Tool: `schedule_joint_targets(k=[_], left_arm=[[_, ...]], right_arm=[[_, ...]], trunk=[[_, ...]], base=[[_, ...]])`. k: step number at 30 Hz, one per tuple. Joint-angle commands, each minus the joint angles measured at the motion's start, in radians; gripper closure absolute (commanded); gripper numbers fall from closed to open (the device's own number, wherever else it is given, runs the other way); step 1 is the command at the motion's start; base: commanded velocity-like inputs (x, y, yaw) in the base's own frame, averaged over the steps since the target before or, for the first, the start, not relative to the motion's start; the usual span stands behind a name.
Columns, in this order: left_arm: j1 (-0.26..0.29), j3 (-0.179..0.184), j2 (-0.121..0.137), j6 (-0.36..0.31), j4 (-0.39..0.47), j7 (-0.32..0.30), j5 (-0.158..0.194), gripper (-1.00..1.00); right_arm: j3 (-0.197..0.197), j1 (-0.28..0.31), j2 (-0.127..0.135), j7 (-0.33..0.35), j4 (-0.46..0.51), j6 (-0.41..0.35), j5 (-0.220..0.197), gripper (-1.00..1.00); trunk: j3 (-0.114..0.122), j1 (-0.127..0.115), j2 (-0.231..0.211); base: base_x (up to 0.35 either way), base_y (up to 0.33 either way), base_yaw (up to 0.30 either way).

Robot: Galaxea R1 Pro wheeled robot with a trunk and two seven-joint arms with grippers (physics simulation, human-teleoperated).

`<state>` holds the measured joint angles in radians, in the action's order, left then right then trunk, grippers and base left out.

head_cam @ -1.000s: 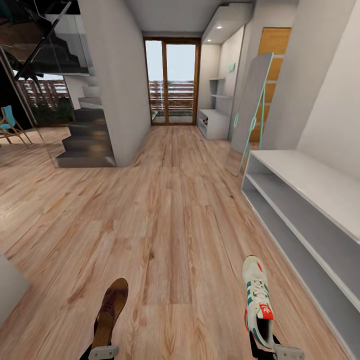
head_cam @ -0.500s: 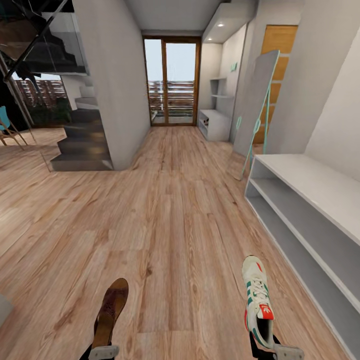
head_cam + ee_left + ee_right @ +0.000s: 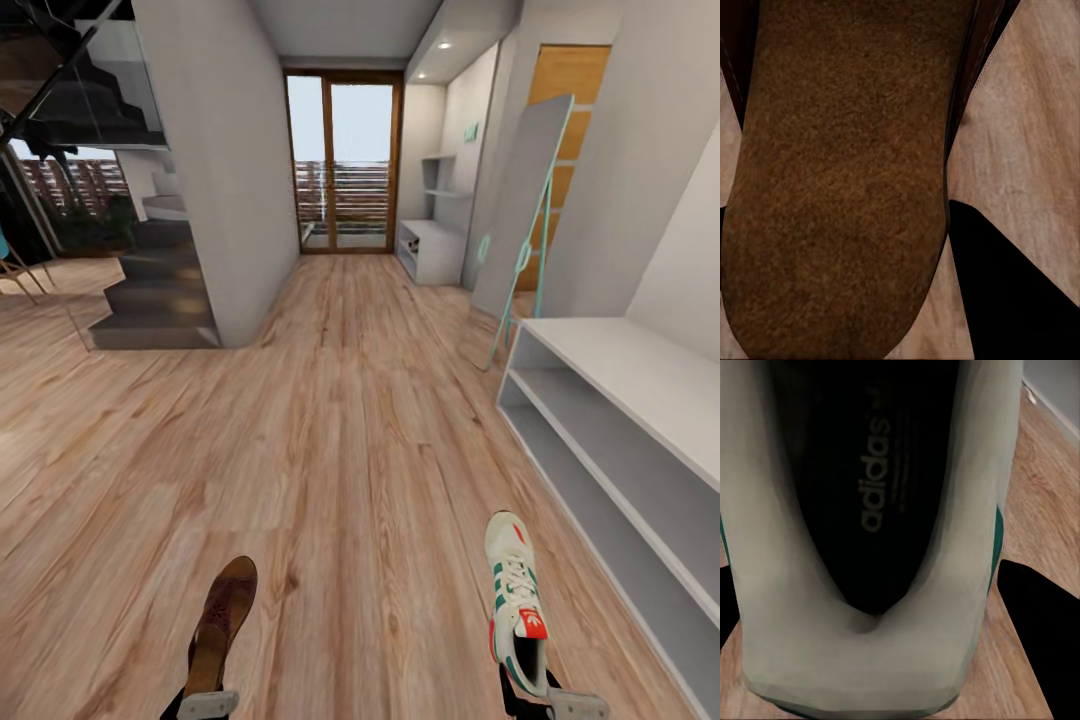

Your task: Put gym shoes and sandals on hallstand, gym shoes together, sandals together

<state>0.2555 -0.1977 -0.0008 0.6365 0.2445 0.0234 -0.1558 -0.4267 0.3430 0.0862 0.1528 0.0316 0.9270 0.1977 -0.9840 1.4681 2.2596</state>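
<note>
A brown sandal (image 3: 222, 625) sticks out forward from my left gripper (image 3: 206, 700), which is shut on its heel end; its sole side looms close in the left wrist view (image 3: 840, 180). My right gripper (image 3: 545, 698) is shut on the heel of a white gym shoe (image 3: 516, 600) with green stripes and red accents, whose dark insole faces the right wrist camera (image 3: 870, 495). Both are held above the wood-plank corridor floor (image 3: 350, 420). The hallstand (image 3: 432, 250), a pale-grey bench with stepped wall shelves above, stands far ahead on the right wall.
A plain low white two-shelf bench (image 3: 620, 430) runs along the right wall close by. A tall grey panel with a teal frame (image 3: 522, 210) leans beyond it. Dark stairs (image 3: 160, 300) and a wall corner (image 3: 225, 180) are left; a glass door (image 3: 342, 165) ends the corridor.
The whole head view has shifted as the camera moved forward along the corridor; the white bench and stairs slid outward. Both grippers keep their shoes in the same hold.
</note>
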Motion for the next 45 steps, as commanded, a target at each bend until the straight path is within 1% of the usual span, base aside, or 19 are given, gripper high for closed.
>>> schedule_joint_targets(k=[1, 6, 14, 19, 31, 45], left_arm=[[0.001, -0.006, -0.001, 0.003, -0.001, 0.003, -0.013, 1.0], [0.001, -0.005, -0.001, 0.003, -0.001, 0.003, -0.013, 1.0], [0.001, -0.005, -0.001, 0.003, -0.001, 0.003, -0.013, 1.0], [0.001, -0.006, -0.001, 0.003, -0.001, 0.003, -0.013, 1.0], [0.001, -0.005, -0.001, 0.003, -0.001, 0.003, -0.013, 1.0], [0.001, -0.006, -0.001, 0.003, -0.001, 0.003, -0.013, 1.0]], right_arm=[[-0.01, 0.001, 0.0, 0.004, -0.001, 0.003, 0.007, 1.0], [-0.01, 0.001, -0.002, 0.003, -0.001, 0.004, 0.006, 1.0], [-0.011, 0.001, -0.003, 0.002, -0.001, 0.004, 0.006, 1.0], [-0.01, 0.001, 0.001, 0.003, -0.001, 0.004, 0.006, 1.0], [-0.01, 0.001, 0.0, 0.004, -0.001, 0.004, 0.008, 1.0], [-0.01, 0.001, 0.003, 0.002, -0.001, 0.004, 0.006, 1.0]], trunk=[[-0.001, 0.0, 0.0], [-0.001, 0.0, 0.0], [-0.001, 0.0, 0.0], [0.0, 0.0, 0.0], [0.016, 0.0, 0.0], [0.018, 0.0, 0.0]], base=[[0.337, 0.0, 0.0], [0.337, 0.0, 0.035], [0.337, 0.0, 0.187], [0.337, 0.0, 0.016], [0.337, 0.0, 0.001], [0.337, 0.0, 0.0]])
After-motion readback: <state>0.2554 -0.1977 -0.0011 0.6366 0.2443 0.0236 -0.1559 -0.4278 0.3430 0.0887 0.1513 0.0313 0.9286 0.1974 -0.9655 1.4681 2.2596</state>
